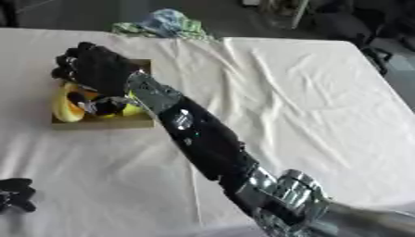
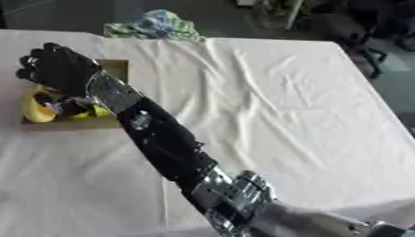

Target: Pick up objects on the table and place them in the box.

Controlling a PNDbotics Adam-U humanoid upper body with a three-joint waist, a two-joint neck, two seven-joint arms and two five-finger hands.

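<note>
Currently left hand [image 1: 15, 193] idle at near-left edge, fingers apparently curled, holding nothing. Further right, right hand [image 1: 93, 65] reached across over box [image 1: 103, 122] at far left; fingers curled, contents not discernible; yellow objects [image 1: 66, 109] already inside box. Risk: clipping box wall on withdrawal, dragging box or rumpling white cloth [image 1: 292, 102].
</note>
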